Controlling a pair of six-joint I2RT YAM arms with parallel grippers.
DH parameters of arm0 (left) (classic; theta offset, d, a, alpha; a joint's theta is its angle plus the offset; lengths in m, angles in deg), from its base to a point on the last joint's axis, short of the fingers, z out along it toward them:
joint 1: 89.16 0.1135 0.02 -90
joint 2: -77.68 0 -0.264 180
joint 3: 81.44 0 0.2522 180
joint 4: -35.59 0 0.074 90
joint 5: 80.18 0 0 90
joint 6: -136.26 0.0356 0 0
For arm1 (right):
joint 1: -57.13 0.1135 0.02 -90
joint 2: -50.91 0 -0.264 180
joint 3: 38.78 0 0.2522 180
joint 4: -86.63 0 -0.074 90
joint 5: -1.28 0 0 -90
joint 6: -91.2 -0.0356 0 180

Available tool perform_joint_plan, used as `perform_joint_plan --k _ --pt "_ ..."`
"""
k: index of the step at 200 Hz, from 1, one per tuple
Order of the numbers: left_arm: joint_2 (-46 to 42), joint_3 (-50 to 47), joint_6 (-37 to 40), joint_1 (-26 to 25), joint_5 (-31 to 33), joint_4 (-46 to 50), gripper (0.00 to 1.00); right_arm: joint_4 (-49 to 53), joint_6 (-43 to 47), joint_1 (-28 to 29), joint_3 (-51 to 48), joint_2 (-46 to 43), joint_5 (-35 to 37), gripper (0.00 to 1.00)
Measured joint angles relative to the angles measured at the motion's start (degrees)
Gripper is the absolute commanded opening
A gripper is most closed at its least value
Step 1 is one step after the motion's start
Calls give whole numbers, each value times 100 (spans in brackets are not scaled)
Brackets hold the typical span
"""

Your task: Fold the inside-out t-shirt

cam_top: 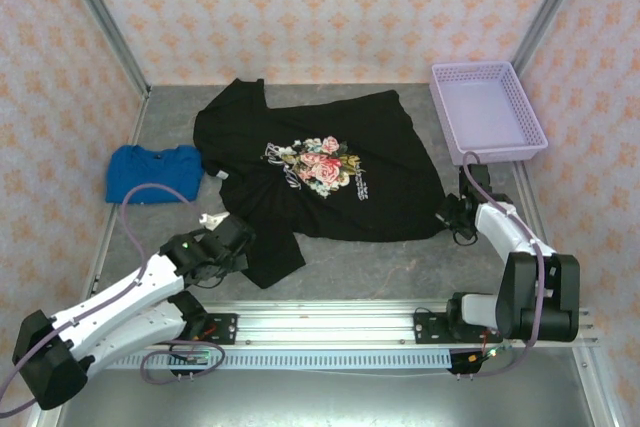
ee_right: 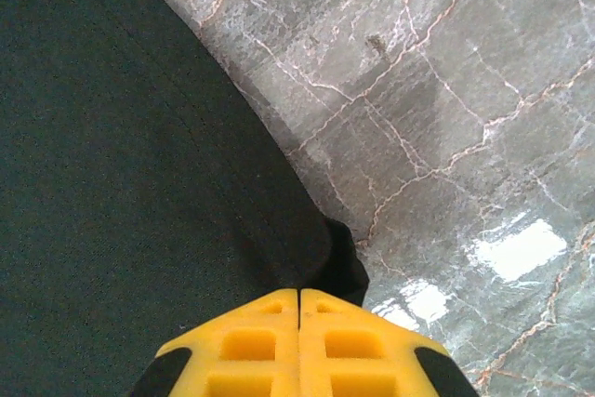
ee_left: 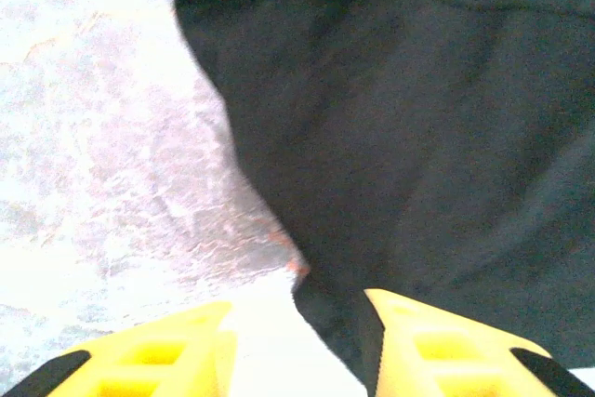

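The shirt [cam_top: 330, 182], black and soft with a floral print facing up, is lying spread across the middle of the table [cam_top: 380, 267], its near sleeve lying at the near left and its far sleeve creased. The right claw [ee_right: 298, 299] is pinching the shirt's near right corner, yellow fingers pressed together. The left claw [ee_left: 297, 341] is moving above the near left edge, its fingers [ee_left: 177, 350] standing partly apart with nothing between them, not clamped. Bare grey veined stone is showing along the near side and at the right. A blue garment [cam_top: 155, 172] is lying just left of the shirt; a lavender basket [cam_top: 447, 112] is sitting far right. Patterned walls [cam_top: 320, 7] are enclosing the table.
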Motion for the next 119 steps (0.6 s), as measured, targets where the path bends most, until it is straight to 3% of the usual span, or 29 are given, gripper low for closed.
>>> perform_joint_plan --k 51,119 --pt "629 -83 -175 0 -197 116 38 0 63 0 0 -4 -22 0" --pt "1436 -142 68 59 -743 -636 41 0 107 0 0 -4 -63 0"
